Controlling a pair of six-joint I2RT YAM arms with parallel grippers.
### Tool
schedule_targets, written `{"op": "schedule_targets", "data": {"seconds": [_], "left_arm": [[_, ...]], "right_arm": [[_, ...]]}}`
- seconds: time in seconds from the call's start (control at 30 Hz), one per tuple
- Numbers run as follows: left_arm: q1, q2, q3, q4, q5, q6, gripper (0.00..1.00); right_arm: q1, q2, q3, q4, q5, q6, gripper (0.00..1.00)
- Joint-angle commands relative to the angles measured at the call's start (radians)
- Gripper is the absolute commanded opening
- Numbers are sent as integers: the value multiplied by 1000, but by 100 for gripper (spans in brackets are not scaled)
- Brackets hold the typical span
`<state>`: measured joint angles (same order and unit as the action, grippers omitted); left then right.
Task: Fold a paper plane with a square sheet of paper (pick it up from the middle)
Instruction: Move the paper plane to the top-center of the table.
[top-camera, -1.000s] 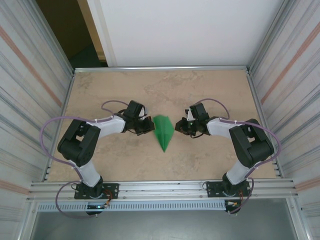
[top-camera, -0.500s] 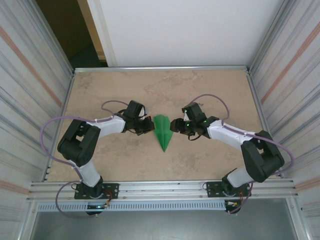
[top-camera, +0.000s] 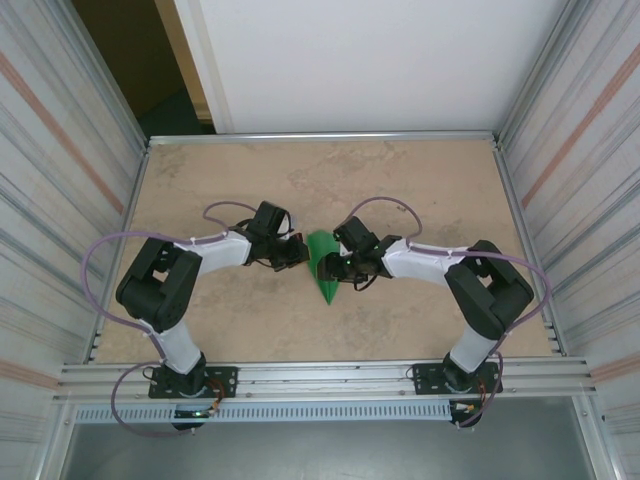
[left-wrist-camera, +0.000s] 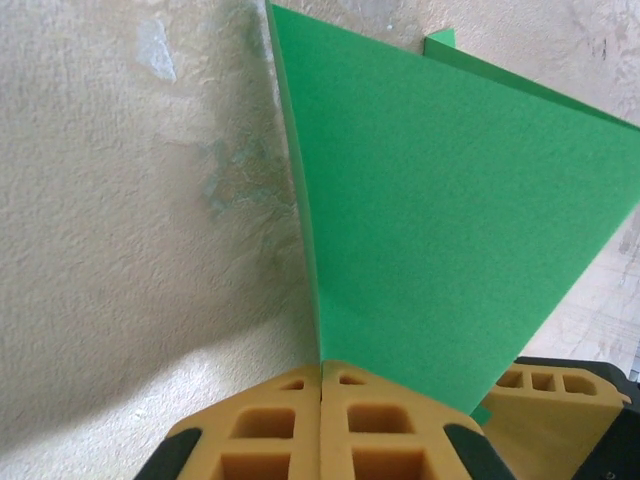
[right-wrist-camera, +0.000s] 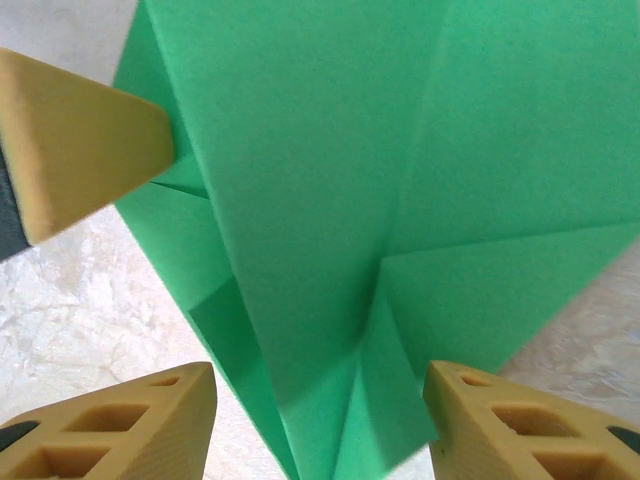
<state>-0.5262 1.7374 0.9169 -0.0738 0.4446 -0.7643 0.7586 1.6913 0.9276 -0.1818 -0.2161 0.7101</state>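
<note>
Two claws are meeting at the paper in the middle of the table (top-camera: 400, 180). On the left, our left claw (left-wrist-camera: 320, 378) is pinching fully closed on the paper's (left-wrist-camera: 430, 220) near edge, and that side seems raised a little off the surface. The paper, already a pointed dart with its tip toward our bases, is sitting between the arms. On the right, our right claw (right-wrist-camera: 320, 395) is standing about half open, its jaws straddling the folded layers without gripping them. We are judging this a late wing fold. Next we are needing the right claw to close on the layers by the centre crease, with the left holding firm.
</note>
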Motion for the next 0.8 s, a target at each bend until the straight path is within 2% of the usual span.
{"op": "schedule_targets", "data": {"seconds": [0.0,0.53,0.67,0.77], "left_arm": [[-5,2,-1,-7,12,-6,3],[-6,-2,0,-4,25,-10,4],[-5,-9,3,-11,23,-11,7],[0,-27,7,-30,11,-6,13]], "right_arm": [[15,31,45,-25,13,-23,54],[42,102,112,-99,96,-6,40],[42,105,117,-117,114,-3,33],[43,103,124,-137,138,5,26]]}}
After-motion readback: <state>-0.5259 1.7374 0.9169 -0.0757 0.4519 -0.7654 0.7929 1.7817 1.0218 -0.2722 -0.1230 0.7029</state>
